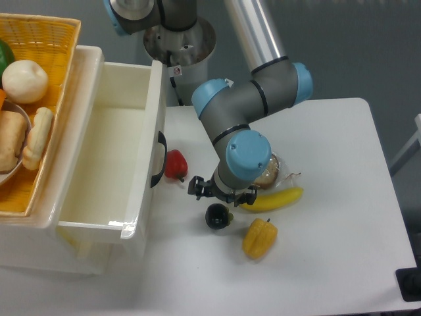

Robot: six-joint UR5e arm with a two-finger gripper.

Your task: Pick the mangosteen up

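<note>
Claw (220, 195) directly above mangosteen (218, 216)

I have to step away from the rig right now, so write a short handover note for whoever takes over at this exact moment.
Gripper: above the table, right over the mangosteen; the fingers show, and they are wide open.
Mangosteen: on the table, in front of the open white drawer, between the red pepper and the yellow pepper, with the banana just to its right.
Done: arm brought over the fruit.
Left: lower, close on the mangosteen, lift it. It does not look lifted yet.
</note>
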